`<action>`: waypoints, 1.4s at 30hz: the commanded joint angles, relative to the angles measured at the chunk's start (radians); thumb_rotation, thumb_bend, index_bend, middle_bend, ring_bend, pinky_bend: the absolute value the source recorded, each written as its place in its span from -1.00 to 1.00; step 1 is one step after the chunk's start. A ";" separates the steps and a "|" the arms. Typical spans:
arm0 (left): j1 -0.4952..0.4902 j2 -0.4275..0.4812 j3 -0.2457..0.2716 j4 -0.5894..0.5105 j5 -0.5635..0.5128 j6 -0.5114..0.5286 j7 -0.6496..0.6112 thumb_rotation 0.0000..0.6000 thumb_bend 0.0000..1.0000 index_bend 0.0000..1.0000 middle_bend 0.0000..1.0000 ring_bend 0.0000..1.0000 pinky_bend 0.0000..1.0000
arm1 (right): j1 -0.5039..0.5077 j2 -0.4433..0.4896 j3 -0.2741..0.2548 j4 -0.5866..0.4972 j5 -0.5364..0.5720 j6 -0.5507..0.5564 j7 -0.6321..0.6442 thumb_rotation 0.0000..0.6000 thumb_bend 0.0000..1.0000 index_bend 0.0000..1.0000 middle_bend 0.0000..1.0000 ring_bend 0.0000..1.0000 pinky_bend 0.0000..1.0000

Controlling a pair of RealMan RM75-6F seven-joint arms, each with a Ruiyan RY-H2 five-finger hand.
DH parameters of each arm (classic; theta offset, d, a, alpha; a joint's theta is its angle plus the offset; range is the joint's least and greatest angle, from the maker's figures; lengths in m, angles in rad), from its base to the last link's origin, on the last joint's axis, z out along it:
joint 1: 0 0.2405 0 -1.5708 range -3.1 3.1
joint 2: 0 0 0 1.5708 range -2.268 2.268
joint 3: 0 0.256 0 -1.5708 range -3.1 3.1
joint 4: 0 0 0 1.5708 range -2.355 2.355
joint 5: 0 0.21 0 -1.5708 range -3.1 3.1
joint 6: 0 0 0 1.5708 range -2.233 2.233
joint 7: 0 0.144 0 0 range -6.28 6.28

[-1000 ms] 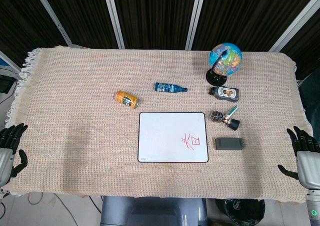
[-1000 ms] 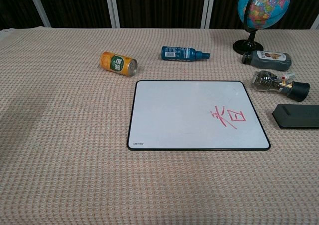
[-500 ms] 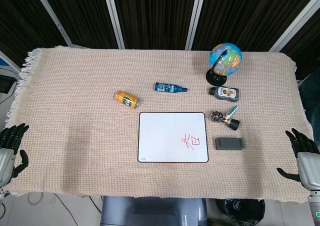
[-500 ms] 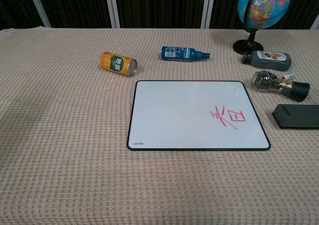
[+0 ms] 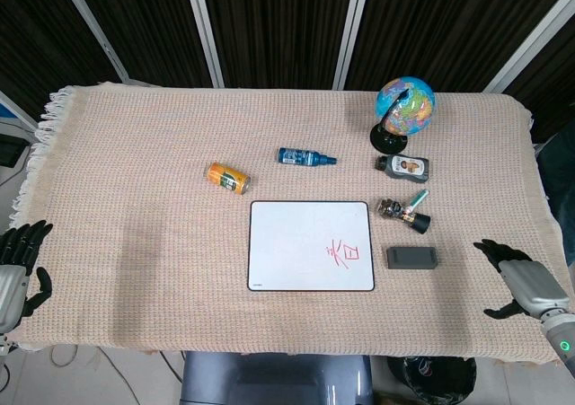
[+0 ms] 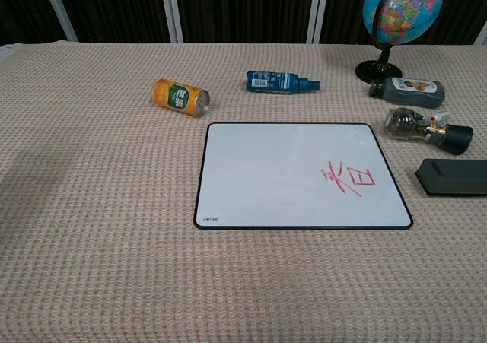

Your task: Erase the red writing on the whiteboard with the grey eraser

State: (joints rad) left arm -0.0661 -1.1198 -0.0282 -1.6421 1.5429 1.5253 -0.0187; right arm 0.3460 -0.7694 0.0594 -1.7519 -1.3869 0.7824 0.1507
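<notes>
The grey eraser (image 5: 413, 258) lies flat on the table (image 5: 135, 154), just right of the whiteboard (image 5: 296, 234); the chest view cuts off its right end. The red writing (image 5: 346, 253) sits in the board's lower right. The right hand (image 5: 521, 279) hovers over the table's right edge, fingers spread, holding nothing. The left hand (image 5: 16, 270), partly cropped, shows spread fingers off the left edge. Only the head view shows either hand.
</notes>
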 commanded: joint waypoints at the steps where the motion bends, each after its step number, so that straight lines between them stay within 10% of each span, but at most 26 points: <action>1: -0.001 0.000 -0.002 0.000 -0.004 -0.002 -0.001 1.00 0.50 -0.86 -0.93 -1.00 -1.00 | 0.093 0.007 0.018 -0.003 0.048 -0.110 0.018 1.00 -0.88 -1.00 -0.88 -0.78 -0.75; 20: -0.004 0.003 -0.004 0.000 -0.017 -0.014 -0.006 1.00 0.50 -0.86 -0.93 -1.00 -1.00 | 0.219 -0.272 0.049 0.014 0.378 -0.035 -0.294 1.00 -0.72 -0.82 -0.59 -0.56 -0.72; 42: -0.005 0.004 -0.006 -0.001 -0.026 -0.019 -0.006 1.00 0.49 -0.86 -0.93 -1.00 -1.00 | 0.267 -0.461 -0.003 0.085 0.491 0.079 -0.499 1.00 -0.44 -0.38 -0.36 -0.41 -0.68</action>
State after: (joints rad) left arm -0.0714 -1.1162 -0.0340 -1.6435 1.5165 1.5059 -0.0250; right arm 0.6112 -1.2212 0.0608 -1.6771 -0.8951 0.8531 -0.3384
